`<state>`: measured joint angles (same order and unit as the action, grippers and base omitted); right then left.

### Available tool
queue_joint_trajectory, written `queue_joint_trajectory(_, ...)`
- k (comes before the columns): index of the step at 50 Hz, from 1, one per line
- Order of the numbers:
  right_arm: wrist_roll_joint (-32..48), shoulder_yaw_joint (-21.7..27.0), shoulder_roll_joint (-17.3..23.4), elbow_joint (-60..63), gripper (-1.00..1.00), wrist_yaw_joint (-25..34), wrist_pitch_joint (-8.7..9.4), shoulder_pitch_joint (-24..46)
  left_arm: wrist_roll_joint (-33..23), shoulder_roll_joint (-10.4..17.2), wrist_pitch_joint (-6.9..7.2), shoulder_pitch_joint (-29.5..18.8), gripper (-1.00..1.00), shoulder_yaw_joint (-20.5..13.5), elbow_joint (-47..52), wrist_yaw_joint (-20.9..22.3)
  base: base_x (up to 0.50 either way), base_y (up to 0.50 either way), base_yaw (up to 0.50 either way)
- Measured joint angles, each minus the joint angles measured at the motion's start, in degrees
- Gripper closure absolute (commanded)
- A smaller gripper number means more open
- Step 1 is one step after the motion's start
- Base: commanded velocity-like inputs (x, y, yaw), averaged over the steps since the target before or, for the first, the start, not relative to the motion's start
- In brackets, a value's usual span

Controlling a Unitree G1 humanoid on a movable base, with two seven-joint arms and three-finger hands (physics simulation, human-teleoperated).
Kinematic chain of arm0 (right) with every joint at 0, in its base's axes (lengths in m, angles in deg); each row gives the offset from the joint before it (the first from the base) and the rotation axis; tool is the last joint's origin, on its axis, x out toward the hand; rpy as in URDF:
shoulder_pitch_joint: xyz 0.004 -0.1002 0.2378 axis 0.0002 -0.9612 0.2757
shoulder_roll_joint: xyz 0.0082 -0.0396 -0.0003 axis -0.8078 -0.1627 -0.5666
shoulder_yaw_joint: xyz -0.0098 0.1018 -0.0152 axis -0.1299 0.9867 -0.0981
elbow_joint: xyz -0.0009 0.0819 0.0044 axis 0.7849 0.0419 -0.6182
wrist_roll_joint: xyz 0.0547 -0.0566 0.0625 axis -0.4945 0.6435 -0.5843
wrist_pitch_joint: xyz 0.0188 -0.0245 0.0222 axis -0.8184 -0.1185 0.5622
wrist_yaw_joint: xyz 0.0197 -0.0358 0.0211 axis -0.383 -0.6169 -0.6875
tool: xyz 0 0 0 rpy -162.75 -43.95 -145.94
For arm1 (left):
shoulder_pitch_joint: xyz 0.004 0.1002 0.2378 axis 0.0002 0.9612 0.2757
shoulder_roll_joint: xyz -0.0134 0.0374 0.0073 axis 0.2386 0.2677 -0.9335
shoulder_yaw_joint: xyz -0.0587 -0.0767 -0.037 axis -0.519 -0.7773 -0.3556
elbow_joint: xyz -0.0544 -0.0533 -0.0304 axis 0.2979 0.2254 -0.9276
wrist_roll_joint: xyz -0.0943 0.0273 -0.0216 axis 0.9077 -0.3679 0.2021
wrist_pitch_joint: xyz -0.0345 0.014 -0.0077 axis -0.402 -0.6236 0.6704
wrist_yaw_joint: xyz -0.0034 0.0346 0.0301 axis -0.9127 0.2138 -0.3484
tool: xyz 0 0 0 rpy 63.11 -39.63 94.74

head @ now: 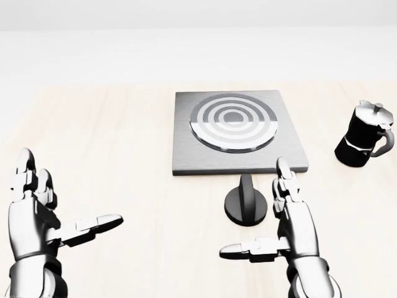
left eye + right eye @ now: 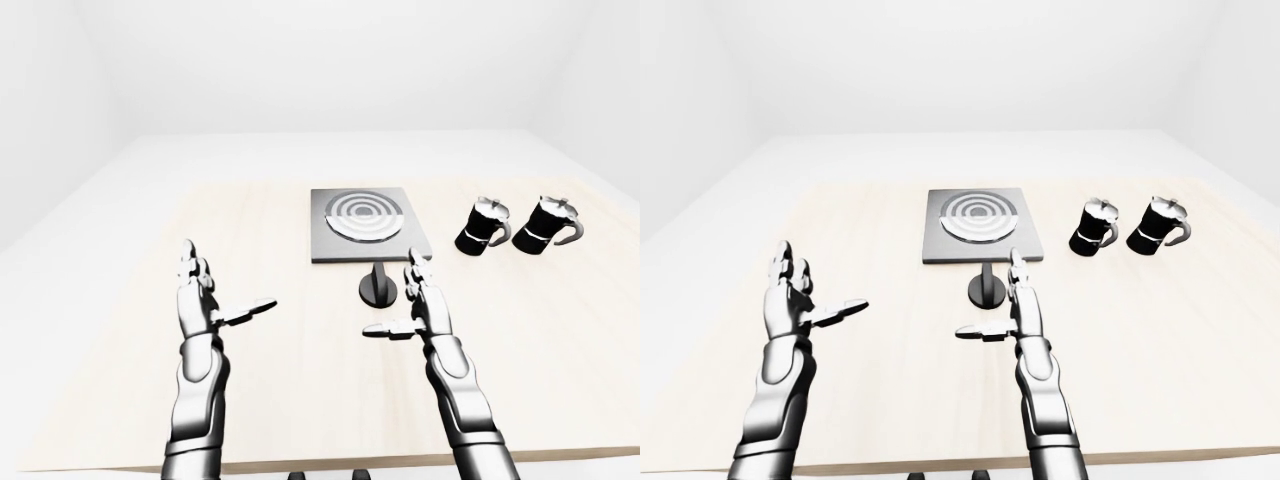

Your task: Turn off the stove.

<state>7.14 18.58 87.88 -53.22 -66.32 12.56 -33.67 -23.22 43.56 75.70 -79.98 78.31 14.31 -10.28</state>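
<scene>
The stove [image 1: 186, 149] is a flat grey square plate on the wooden table, with a ringed burner [image 1: 232, 121] on top. Its black round knob [image 1: 246, 205] sits on the table just below the plate's lower edge in the head view. My right hand [image 1: 273, 220] is open, fingers stretched upward and thumb pointing left, just right of and below the knob without touching it. At the head view's lower left my left hand [image 1: 59, 205] is open too, far from the stove.
Two black moka pots stand right of the stove: one [image 2: 483, 225] nearer it, another [image 2: 547, 224] farther right. The light wooden table [image 2: 250, 230] spreads wide around; its near edge [image 2: 330, 465] runs along the bottom of the left-eye view.
</scene>
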Motion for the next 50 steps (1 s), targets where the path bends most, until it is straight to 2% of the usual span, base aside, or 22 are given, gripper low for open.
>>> queue_joint_trajectory(2, -0.03, 0.05, 0.01, 0.0, -1.0, -0.15, -0.04, -0.06, 1.7, 0.47, 0.79, -0.3, -1.0, -1.52, 1.04, -2.24, 0.0, 0.0, 0.0)
queue_joint_trajectory(5, -0.06, 0.11, 0.02, -0.01, -1.0, -0.35, -0.09, -0.1, 3.6, 1.36, 1.15, -0.28, -1.0, -4.09, 2.47, -5.88, 0.0, 0.0, 0.0)
queue_joint_trajectory(6, -0.07, 0.12, 0.03, -0.03, -1.0, -0.4, -0.1, -0.1, 3.9, 1.66, 0.87, -0.19, -1.0, -4.9, 2.75, -7.02, 0.0, 0.0, 0.0)
queue_joint_trajectory(11, 0.11, 0.13, 0.08, 0.01, -1.0, -0.62, -0.14, -0.21, 4.62, 2.69, -2.72, 0.89, -1.0, -9.48, 3.96, -13.76, 0.0, 0.0, 0.0)
queue_joint_trajectory(17, 0.38, 0.06, 0.11, 0.18, -1.0, -0.67, -0.12, -0.33, 5.6, 4.42, -2.91, 1.03, -1.0, -13.92, 3.14, -21.18, 0.0, 0.0, 0.0)
queue_joint_trajectory(27, 0.67, 0.01, 0.16, 0.16, -1.0, -0.26, -0.42, -0.35, 6.04, 6.85, -2.91, 0.37, -1.0, -17.07, 0.04, -21.17, 0.0, 0.0, 0.0)
queue_joint_trajectory(42, 0.62, 0.06, 0.19, 0.07, -1.0, 0.14, -0.57, -0.3, 5.92, 7.9, -2.91, 0.09, -1.0, -18.0, -1.59, -21.17, 0.0, 0.0, 0.0)
queue_joint_trajectory(50, 0.23, 0.27, 0.22, -0.21, -1.0, 0.25, -1.23, -0.25, 5.84, 8.07, -2.91, 0.05, -1.0, -18.09, -2.01, -21.17, 0.0, 0.0, 0.0)
